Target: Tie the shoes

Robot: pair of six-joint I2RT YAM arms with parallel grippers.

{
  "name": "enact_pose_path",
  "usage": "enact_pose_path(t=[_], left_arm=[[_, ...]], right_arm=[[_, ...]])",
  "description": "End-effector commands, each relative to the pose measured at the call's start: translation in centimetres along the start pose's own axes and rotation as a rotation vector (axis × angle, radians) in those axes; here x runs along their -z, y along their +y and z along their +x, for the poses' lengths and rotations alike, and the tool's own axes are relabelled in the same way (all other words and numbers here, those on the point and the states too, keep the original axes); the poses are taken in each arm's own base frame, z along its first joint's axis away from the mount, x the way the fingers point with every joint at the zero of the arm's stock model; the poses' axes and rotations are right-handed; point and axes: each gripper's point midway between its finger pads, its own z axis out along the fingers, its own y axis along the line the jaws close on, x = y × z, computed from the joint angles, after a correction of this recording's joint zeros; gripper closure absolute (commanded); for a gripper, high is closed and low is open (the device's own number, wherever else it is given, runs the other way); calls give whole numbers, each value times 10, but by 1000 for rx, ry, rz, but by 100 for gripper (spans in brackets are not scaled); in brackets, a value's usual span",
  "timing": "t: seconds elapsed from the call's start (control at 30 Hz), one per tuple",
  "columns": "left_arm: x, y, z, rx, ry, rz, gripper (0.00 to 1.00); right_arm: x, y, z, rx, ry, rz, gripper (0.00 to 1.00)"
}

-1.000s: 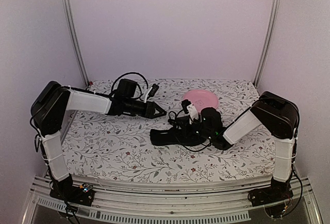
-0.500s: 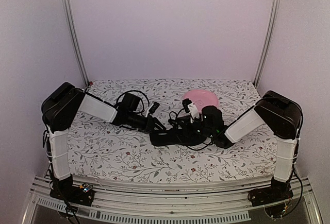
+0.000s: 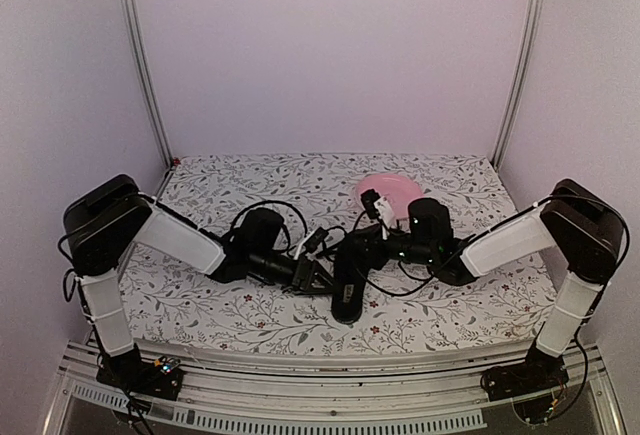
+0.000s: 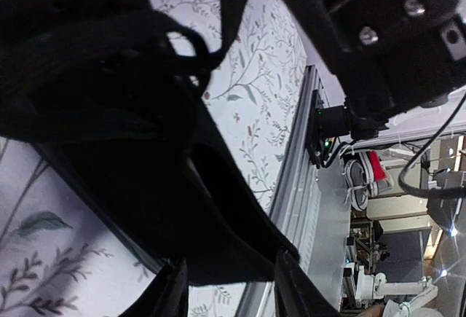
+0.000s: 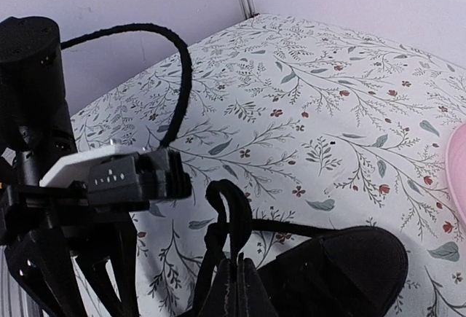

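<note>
The black shoe (image 3: 347, 290) lies mid-table with one end toward the near edge. My left gripper (image 3: 318, 273) presses against its left side. In the left wrist view the shoe (image 4: 109, 113) fills the frame, and one edge of it spans the gap of the left gripper (image 4: 229, 262), touching both fingers. My right gripper (image 3: 360, 247) hovers just behind the shoe. In the right wrist view the right gripper (image 5: 240, 262) is shut on a loop of thin black lace (image 5: 231, 200), which rises beside the shoe's opening (image 5: 342, 266).
A pink plate (image 3: 395, 192) sits behind the right wrist, its rim at the edge of the right wrist view (image 5: 459, 178). The floral tablecloth (image 3: 230, 305) ends at a metal rail (image 3: 300, 365) close in front of the shoe. Black cables (image 3: 275, 210) loop over the left arm.
The shoe has swung from lying sideways to pointing at the near edge. The left gripper came down and toward the near edge against it. The right arm rose a little, still holding the lace.
</note>
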Motion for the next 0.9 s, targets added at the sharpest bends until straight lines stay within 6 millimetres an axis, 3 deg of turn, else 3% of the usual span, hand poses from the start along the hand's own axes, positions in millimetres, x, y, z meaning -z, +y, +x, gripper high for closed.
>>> enact_pose_path(t=[0.0, 0.1, 0.23, 0.43, 0.53, 0.77, 0.87], left_arm=[[31, -30, -31, -81, -163, 3, 60], [57, -20, -47, -119, -244, -59, 59], [67, -1, -67, -239, -291, -166, 54], [48, 3, -89, -441, -261, -137, 42], [40, 9, -89, -507, -234, -127, 38], [26, 17, -83, -539, -172, -84, 38], [18, 33, -76, -509, -144, -94, 43]], right_arm=[[24, 18, 3, -13, 42, -75, 98], [29, 20, 6, -3, 52, -82, 98], [26, 22, 5, 14, 52, -97, 98], [21, 24, -2, 3, 33, -112, 98], [23, 24, -4, -3, 27, -106, 98], [23, 25, -4, -17, 24, -108, 98], [24, 24, -5, -23, 22, -107, 98]])
